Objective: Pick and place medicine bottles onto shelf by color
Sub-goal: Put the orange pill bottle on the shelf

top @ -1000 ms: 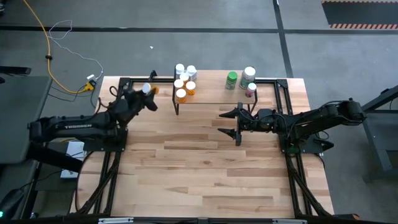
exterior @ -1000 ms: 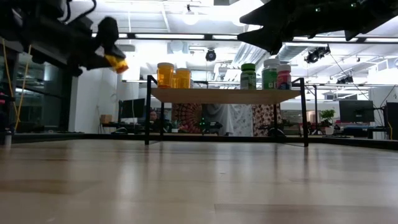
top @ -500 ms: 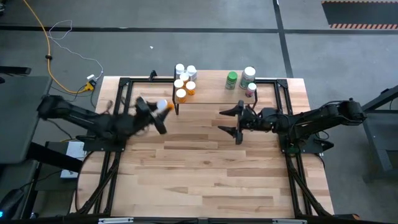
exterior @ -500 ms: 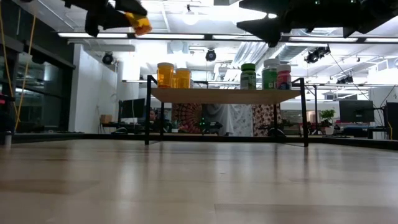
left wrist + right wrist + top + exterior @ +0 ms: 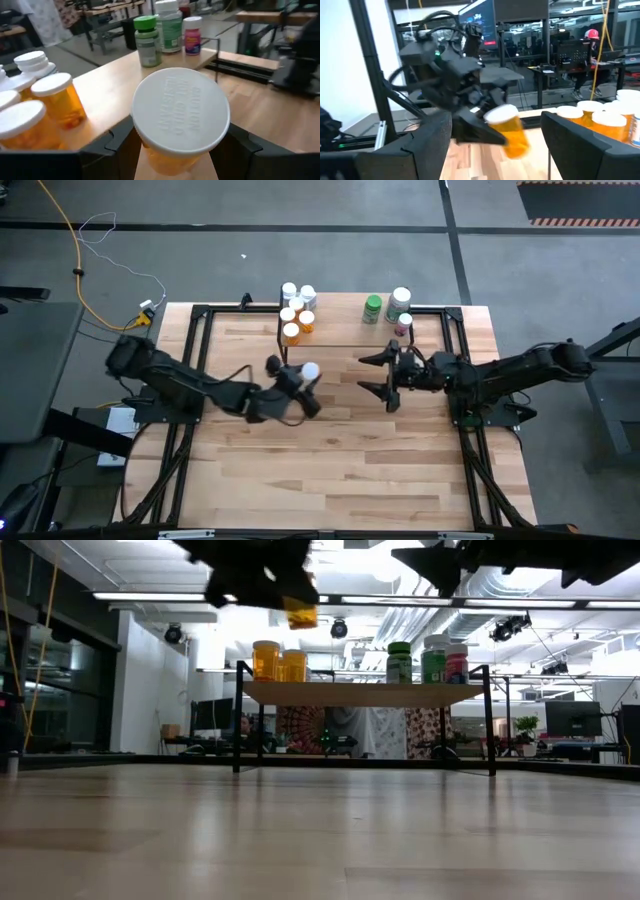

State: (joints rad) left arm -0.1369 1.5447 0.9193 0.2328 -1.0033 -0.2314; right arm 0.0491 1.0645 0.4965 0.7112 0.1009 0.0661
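Observation:
My left gripper is shut on an orange medicine bottle with a white cap. It hangs in the air just near of the shelf's left end. On the shelf stand several orange and white bottles at the left. A green one, a white one and a pink one stand at the right. My right gripper is open near the shelf's right half, pointing toward the left gripper, with nothing between its fingers. My left gripper pinches the bottle's orange body just below the white cap, one finger on each side. The fingers come almost level from the table's left. The bottle stands roughly upright between them, cap up, lifted well clear of the table.
Black frame rails run along the tabletop's left and right sides. The bare wooden top spreads near of both grippers. The shelf's thin black legs stand at the far middle. A yellow cable lies on the floor beyond the table.
My left gripper has swung from the table's far left corner toward the right and a little nearer, along the shelf's near side, rolling as it went. The orange bottle went with it, clear of the table, its cap now pointing up.

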